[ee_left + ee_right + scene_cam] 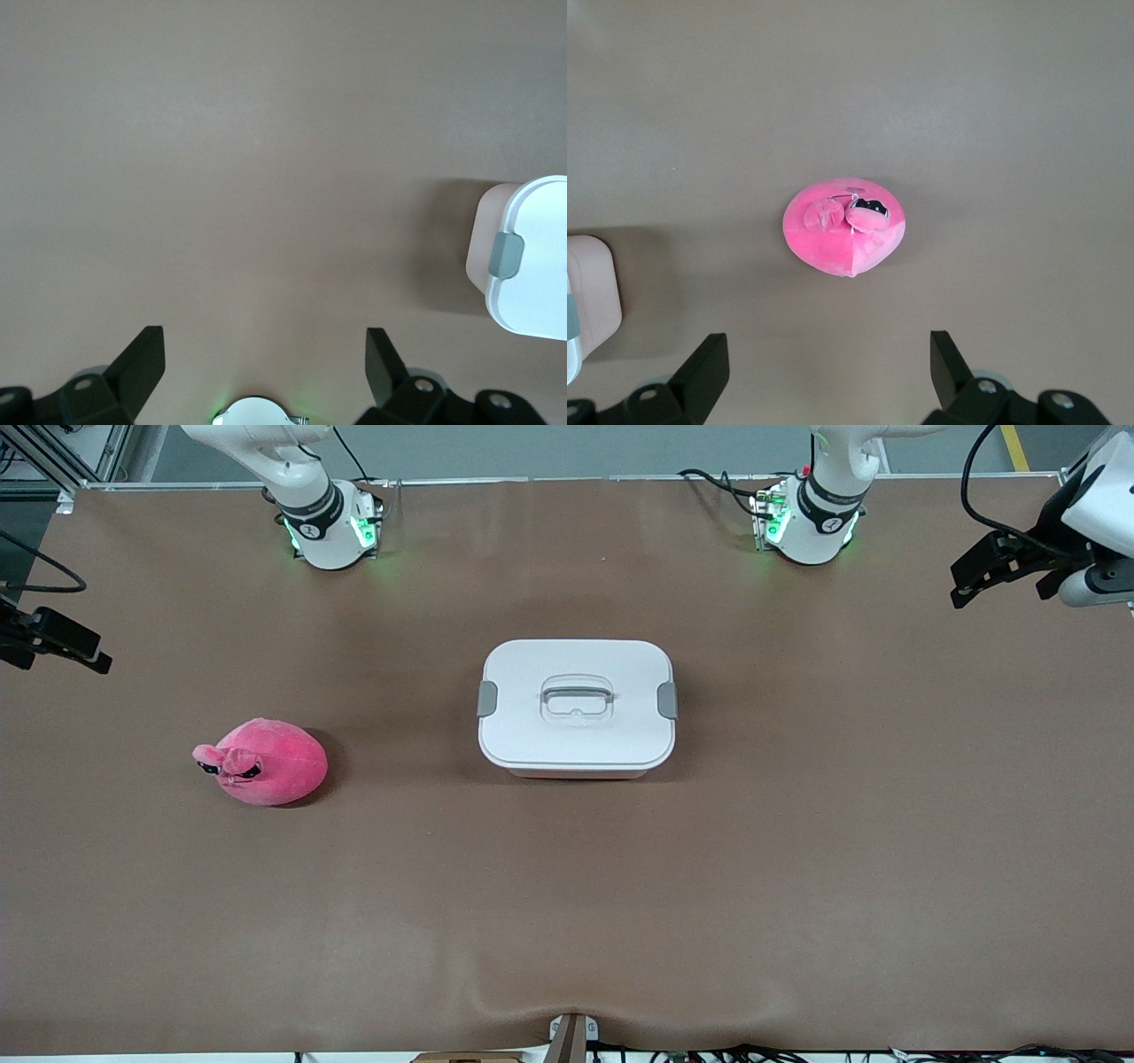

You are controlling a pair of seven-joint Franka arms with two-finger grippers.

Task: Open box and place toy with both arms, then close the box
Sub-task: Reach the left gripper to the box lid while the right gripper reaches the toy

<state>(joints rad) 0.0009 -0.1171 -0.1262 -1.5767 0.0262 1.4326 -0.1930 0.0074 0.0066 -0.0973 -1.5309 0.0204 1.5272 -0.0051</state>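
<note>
**A:** So where do we see everything sitting on the brown desk (797,886) right now?

**B:** We've got the rounded-rectangular pale pink plastic tub with the white lid (577,707) pretty much dead centre. The lid is on and flat, with a grey side clip (486,698) at its 9 o'clock edge, another at 3 o'clock, and the recessed grey-edged handle (577,695) in the middle of the top.

**A:** And the hot-pink egg-shaped plush toy (263,762)?

**B:** Lying on the desk well apart from the tub, off toward the right arm's end and a bit nearer the front camera. From the tub, in the front view, we'd put it around 9 o'clock. Its ears and dark eyes point away from the tub.

**A:** Hands?

**B:** Both are up in the air and holding nothing. The right hand (824,376) hangs over the desk at the right arm's end, fingers spread wide, and its wrist view looks straight down on the toy (844,227), with a pink corner of the tub (592,292) at the edge. The left hand (261,372) hangs over bare desk at the left arm's end, also spread wide, and its wrist view catches one end of the tub (532,266) with a grey clip (507,255).
</note>
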